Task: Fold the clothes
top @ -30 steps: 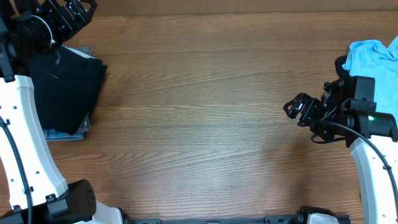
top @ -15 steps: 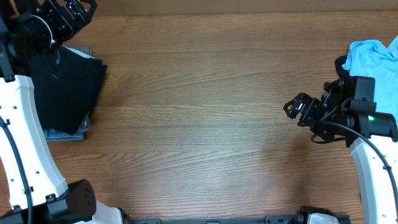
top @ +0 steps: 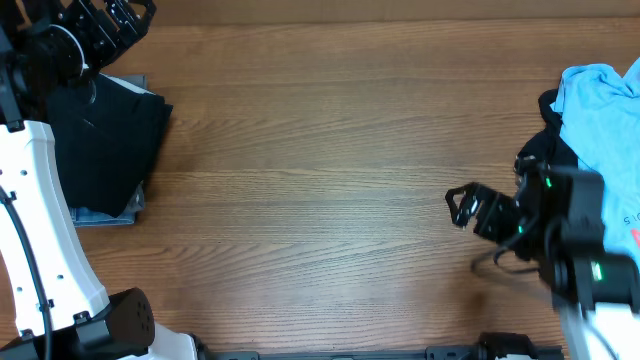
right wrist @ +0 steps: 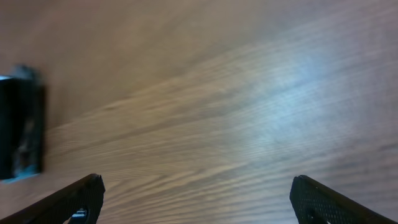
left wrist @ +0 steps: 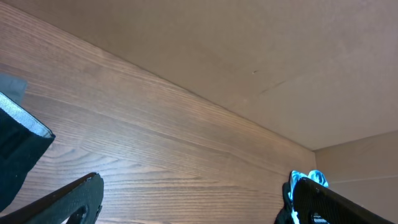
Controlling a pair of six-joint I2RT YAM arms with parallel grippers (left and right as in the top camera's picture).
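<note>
At the table's point(top: 330, 170) left edge you have the black piece point(top: 105, 140) folded on denim point(top: 105, 215), with the left gripper point(top: 120, 15) spread wide near its far edge. The blue T-shirt point(top: 600, 110) lies at the right edge. The right gripper point(top: 462, 205) is beside it, fingers released and empty.

Wood-grain table point(top: 320, 180), plain tan wall point(left wrist: 249, 50)

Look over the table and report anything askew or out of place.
Nothing spilled or damaged. The only untidy spot is the right edge, where the light blue T-shirt lies crumpled over a black piece. On the left, the black garment sits folded on a denim piece that peeks out below.
</note>
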